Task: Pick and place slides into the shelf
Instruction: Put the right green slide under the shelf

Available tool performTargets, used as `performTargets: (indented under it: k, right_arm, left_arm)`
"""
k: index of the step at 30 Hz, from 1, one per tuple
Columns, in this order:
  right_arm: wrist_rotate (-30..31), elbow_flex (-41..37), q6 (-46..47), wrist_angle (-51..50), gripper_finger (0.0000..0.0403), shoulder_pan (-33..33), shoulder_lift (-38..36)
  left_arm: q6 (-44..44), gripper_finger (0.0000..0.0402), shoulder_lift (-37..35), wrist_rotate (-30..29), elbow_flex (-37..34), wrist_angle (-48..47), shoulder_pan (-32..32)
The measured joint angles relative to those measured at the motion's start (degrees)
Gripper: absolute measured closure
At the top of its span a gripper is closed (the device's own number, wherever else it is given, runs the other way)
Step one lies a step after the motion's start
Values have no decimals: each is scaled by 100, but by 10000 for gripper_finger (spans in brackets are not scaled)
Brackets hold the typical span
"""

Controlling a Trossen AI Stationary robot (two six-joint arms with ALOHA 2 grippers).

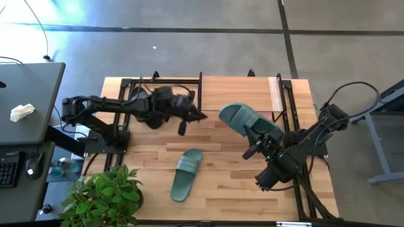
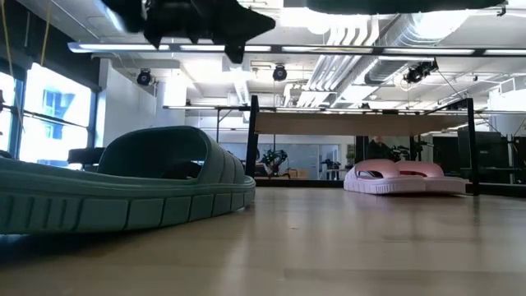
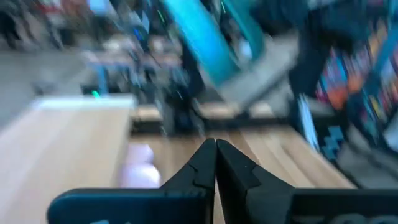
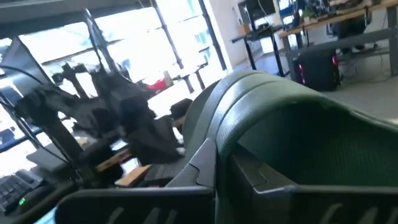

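- Dark green rubber made up two of the slides on show: one dark green slide (image 1: 243,120) was raised above the table in the right gripper (image 1: 255,140), and the other green slide (image 1: 185,174) lay flat on the wooden tabletop (image 1: 227,183), near the front edge.
- The right gripper's fingers were clamped on the raised slide; in the right wrist view its ribbed strap (image 4: 298,124) filled most of the picture, just ahead of the fingers.
- Two pale pink slides (image 2: 403,178) sat side by side beneath the shelf (image 2: 362,122) in the low view, touching each other.
- The shelf (image 1: 233,88), one light plank on thin black frames, stood along the far side of the table.
- The left gripper (image 1: 197,116) hung in the air in front of the shelf, its fingertips (image 3: 216,163) pressed together and holding nothing.
- One potted plant (image 1: 104,195) stood at the table's front left corner.
- Slides counted across the views: two green, two pink; any further ones could not be made out.
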Motion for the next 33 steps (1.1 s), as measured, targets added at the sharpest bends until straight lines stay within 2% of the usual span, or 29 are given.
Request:
performTargets:
  k: [3, 5, 14, 18, 21, 26, 29, 33]
  right_arm:
    - [24, 0, 3, 50, 403, -201, -18]
    - [33, 0, 3, 127, 403, -351, -21]
    - [44, 2, 3, 204, 403, -865, -21]
    - [64, 234, -309, 324, 403, -922, -21]
    - [82, 555, -1286, 798, 403, -922, -21]
    - [-14, 868, -3858, 2448, 403, -927, -19]
    - [-562, 950, -5351, 3377, 403, -961, -23]
    - [-1827, 1028, -7101, 4731, 403, -1024, -15]
  left_arm:
    - [-464, 401, -9, -26, -311, 1171, 200]
    - [-626, 401, -11, -90, -381, 1529, 305]
    - [-1022, 398, -11, -331, -380, 2239, 343]
    - [-1092, 367, -11, -451, -380, 2226, 432]
    - [-1314, 327, 23, -461, -378, 2144, 459]
    - [-1428, 265, 24, -337, -378, 2159, 444]
    - [-1433, 243, 24, -104, -378, 2161, 450]
    - [-1438, 226, 24, 231, -378, 2163, 448]
